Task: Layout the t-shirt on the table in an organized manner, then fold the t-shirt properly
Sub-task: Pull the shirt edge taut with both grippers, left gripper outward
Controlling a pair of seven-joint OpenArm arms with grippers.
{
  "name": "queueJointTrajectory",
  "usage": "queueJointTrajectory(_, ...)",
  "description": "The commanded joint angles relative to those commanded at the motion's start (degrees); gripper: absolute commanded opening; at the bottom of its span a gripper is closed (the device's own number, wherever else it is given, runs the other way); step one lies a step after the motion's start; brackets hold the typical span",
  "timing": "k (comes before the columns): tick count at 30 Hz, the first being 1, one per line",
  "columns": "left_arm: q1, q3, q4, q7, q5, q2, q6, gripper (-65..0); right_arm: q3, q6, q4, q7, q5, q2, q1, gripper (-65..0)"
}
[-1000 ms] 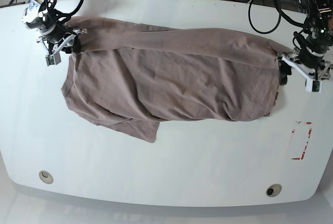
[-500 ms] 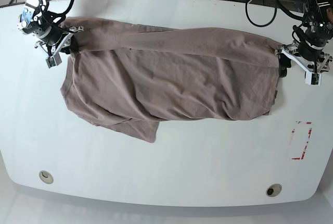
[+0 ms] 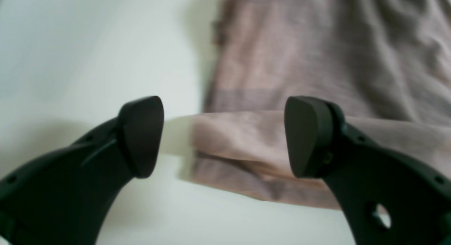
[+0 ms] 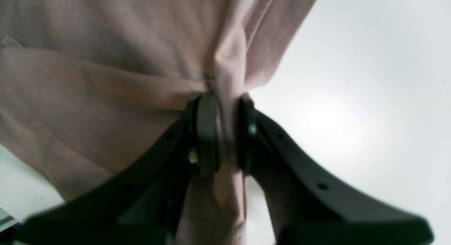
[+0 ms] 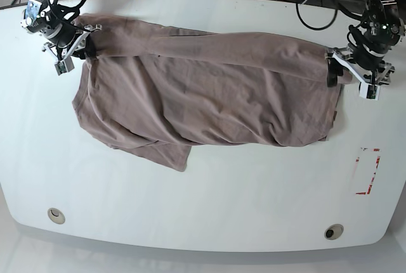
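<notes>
The mauve-brown t-shirt point(image 5: 209, 89) lies crumpled across the white table point(image 5: 222, 203), its upper edge stretched between both grippers and one sleeve trailing at the lower left. At the shirt's far left corner my right gripper point(image 5: 85, 41) holds on; the right wrist view has this gripper point(image 4: 223, 132) shut on a bunched fold of the t-shirt point(image 4: 88, 61). At the shirt's right edge is my left gripper point(image 5: 335, 70). In the left wrist view that gripper point(image 3: 223, 135) is wide open, with a folded edge of the t-shirt point(image 3: 317, 44) passing between its fingers above the table point(image 3: 70, 44).
Two round grommet holes point(image 5: 56, 215) point(image 5: 333, 231) sit near the front edge. Red tape marks point(image 5: 368, 171) lie at the right, below the left gripper. Black cables point(image 5: 317, 0) hang past the far edge.
Both grippers have moved toward the table's far edge, and the shirt's upper edge and body have shifted that way with them. The gripper at the shirt's right edge also moved slightly inward.
</notes>
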Motion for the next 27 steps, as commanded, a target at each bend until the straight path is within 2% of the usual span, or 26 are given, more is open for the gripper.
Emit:
queueJointTrajectory(21,-3.3,0.0,-13.5,-0.4,0.4,0.0,0.0,-13.9,0.0,0.0,0.0,0.0,0.0,-0.9,1.6,-55.6)
queueJointTrajectory(27,-3.4,1.6,-14.0,-0.4,0.4,0.0,0.0,-13.9,0.0,0.0,1.0,0.0,0.0,-0.9,1.6,-55.8)
